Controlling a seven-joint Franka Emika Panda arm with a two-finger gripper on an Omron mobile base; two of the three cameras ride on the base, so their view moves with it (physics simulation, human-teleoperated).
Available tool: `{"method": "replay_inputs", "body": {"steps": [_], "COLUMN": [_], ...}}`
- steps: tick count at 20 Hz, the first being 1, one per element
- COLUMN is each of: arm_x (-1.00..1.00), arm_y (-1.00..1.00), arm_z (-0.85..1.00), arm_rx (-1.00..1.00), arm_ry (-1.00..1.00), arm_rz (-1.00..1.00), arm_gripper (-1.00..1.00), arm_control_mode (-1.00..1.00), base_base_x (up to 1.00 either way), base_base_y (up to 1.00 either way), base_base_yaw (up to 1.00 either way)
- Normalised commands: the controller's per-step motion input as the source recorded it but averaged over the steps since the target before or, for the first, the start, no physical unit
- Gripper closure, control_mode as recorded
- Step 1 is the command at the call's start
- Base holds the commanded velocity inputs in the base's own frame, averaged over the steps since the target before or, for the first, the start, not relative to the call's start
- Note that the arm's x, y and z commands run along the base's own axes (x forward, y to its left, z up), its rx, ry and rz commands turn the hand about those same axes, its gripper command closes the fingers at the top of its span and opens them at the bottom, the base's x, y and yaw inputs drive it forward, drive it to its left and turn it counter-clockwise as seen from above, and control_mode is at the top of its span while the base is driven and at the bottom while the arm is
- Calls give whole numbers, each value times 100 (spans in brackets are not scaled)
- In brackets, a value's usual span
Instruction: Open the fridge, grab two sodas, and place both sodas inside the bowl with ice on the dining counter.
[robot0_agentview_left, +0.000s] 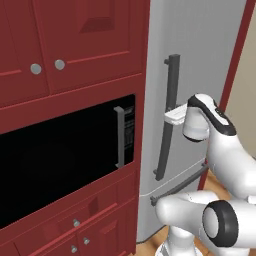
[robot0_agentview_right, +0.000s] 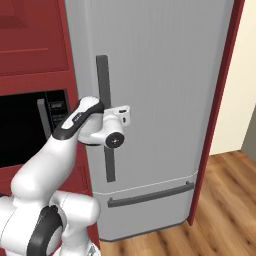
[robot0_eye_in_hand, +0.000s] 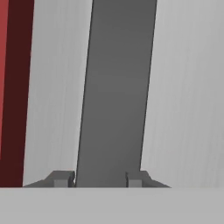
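Hand view: gripper (robot0_eye_in_hand: 103, 179) clamped on the fridge (robot0_agentview_right: 165, 75) door's rigid bar handle (robot0_eye_in_hand: 116, 87) at mid-length; door likely heavy and seal-held, smooth bar could slip.

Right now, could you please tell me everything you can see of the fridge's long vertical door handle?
The vertical door handle is a long, flat, dark-grey bar, matte like painted metal, standing upright on the closed light-grey fridge door near its left edge, beside the red cabinetry. A second, horizontal bar handle runs across the drawer below. The gripper is shut on the vertical handle about midway up, one fingertip against each side of it.
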Motion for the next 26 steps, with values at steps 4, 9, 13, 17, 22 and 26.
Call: {"method": "replay_inputs", "body": {"steps": [4, 9, 13, 17, 22, 26], "arm_x": [-11, -12, -5, -1, -11, -19], "arm_y": [-42, -56, -62, -92, -100, -100], "arm_z": [0, 0, 0, 0, 0, -2], "arm_rx": [0, 0, 0, 0, 2, 4], "arm_ry": [5, 9, 13, 15, 10, 4], "arm_rz": [-19, -23, -24, -19, -14, -17], "arm_gripper": [100, 100, 100, 100, 100, 100], "arm_control_mode": [-100, -100, -100, -100, -100, -100], "base_base_x": [0, 0, 0, 0, 0, 0], "base_base_y": [0, 0, 0, 0, 0, 0], "base_base_yaw": [0, 0, 0, 0, 0, 0]}}
